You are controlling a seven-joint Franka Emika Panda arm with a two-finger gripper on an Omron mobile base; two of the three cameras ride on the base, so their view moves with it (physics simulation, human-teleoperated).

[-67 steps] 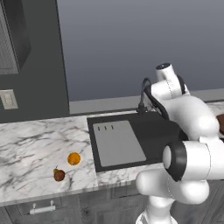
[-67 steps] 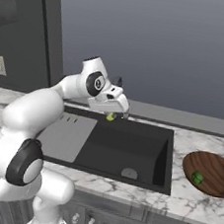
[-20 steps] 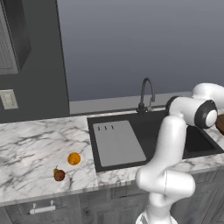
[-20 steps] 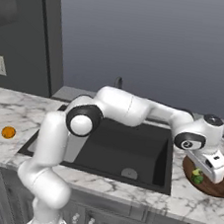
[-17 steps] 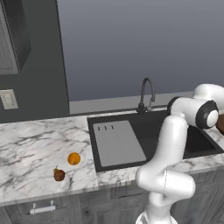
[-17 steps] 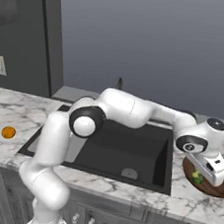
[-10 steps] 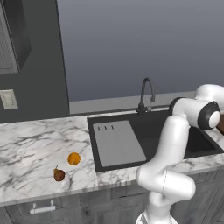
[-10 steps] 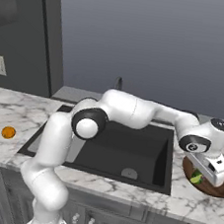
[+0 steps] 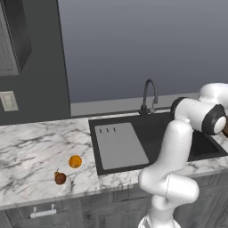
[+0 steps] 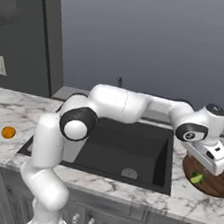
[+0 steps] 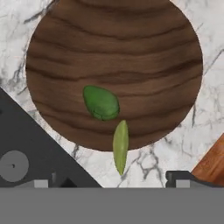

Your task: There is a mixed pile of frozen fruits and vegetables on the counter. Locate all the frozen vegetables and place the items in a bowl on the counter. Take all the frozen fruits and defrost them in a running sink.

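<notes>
Seen from above in the hand view, the dark reddish-brown bowl (image 11: 131, 52) holds the dark green round item (image 11: 101, 102). The pale yellow-green pointed bit (image 11: 120, 146) hangs free over the bowl's near rim, touching neither fingertip. My gripper (image 11: 109, 181) is open just above it, fingers far apart. In the right base view the gripper (image 10: 211, 165) hovers over the bowl (image 10: 214, 185), with a green bit (image 10: 197, 178) under it. The orange ball (image 9: 75, 161) and the brown stemmed fruit (image 9: 59, 177) lie on the white marble counter (image 9: 26, 156), left of the sink (image 9: 200, 144).
The grey ribbed drainboard (image 9: 120, 144) fills the sink's left part, and the dark gooseneck tap (image 9: 149, 95) stands behind it. The black basin with its drain (image 10: 129, 173) lies left of the bowl. A wooden-brown corner (image 11: 212, 164) shows beside the bowl.
The arm has swung from over the sink to over the bowl with the pale yellow-green bit. The fingers now stand apart and the bit is loose over the bowl.
</notes>
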